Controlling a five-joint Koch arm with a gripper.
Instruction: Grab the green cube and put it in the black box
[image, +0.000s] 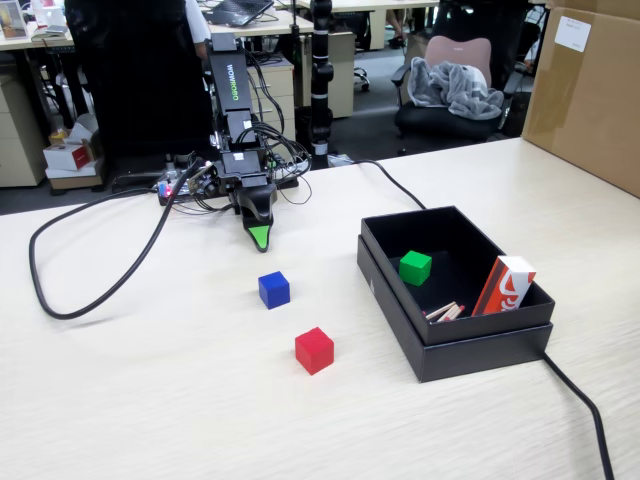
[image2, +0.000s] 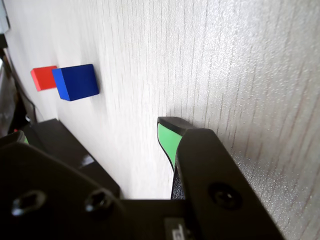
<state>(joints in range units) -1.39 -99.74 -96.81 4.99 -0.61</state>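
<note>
**Fixed view: gripper low near the back edge, green cube inside the black box**

The gripper (image: 260, 240) points down at the table (image: 150, 390), its green-faced tip just above or on the surface, close to the arm's base and the tangle of wires at the table's far edge. Only 1 tip shows in the fixed view, but the wrist view shows both jaws, the other a dark one at the lower left with a bit of green at its tip, standing wide apart; nothing is seen held.

Just in front of the tip lies the blue cube (image: 273, 289), and beyond it, nearer the camera, the red cube (image: 314, 350); the 2 are apart, with bare table around both.

To the right in the fixed view sits the black box (image: 470, 352), well apart from the gripper. The green cube (image: 415, 267) rests on its floor near the left wall, clear of a red and white packet (image: 503, 285) leaning at the right wall.

A black cable (image: 90, 290) loops across the table's left side; another runs along the box's far side.
</note>
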